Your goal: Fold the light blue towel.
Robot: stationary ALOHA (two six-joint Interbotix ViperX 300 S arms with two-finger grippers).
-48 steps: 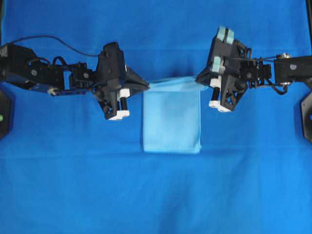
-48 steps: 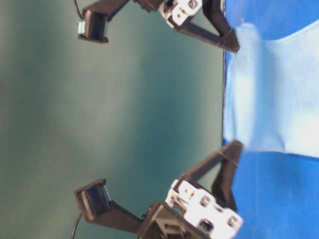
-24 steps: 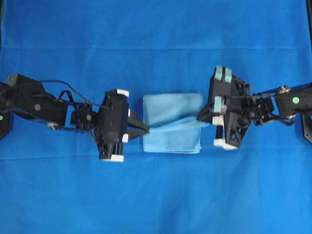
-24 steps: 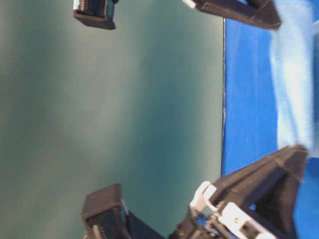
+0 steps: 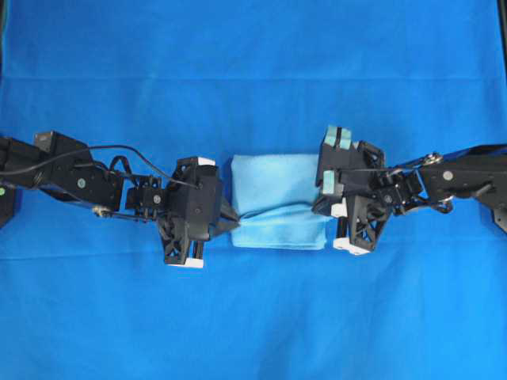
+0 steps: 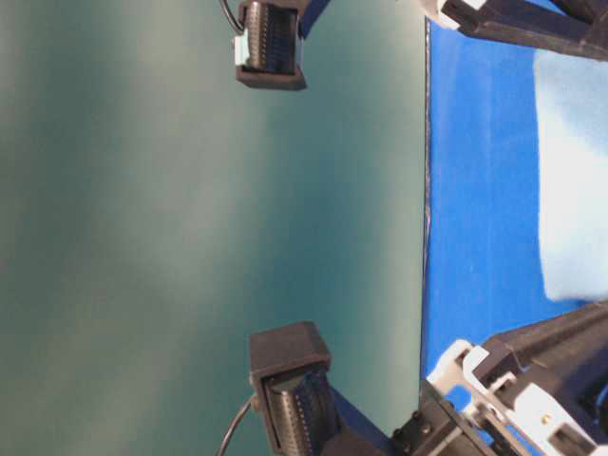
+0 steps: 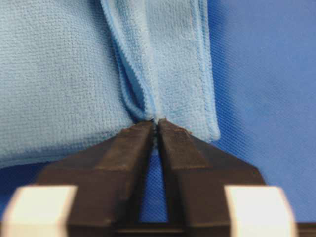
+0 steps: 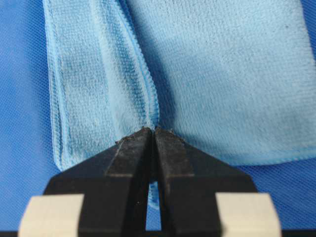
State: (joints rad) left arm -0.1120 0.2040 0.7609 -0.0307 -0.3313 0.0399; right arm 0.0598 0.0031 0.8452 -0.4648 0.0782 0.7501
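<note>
**Both grippers pinched on the towel's fold**

The light blue towel (image 5: 279, 199) lies folded mid-table on the blue sheet (image 5: 253, 317). The left gripper (image 7: 156, 129) and right gripper (image 8: 152, 134) each have their tips nearly together, clamped on a hemmed towel edge at opposite sides.

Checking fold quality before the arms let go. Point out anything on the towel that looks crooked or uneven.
The light blue towel is folded short: its top layer's edge stops before the bottom edge and runs slanted, leaving a strip of lower layer showing. The left gripper and right gripper each pinch that raised edge. No damage shows.
</note>
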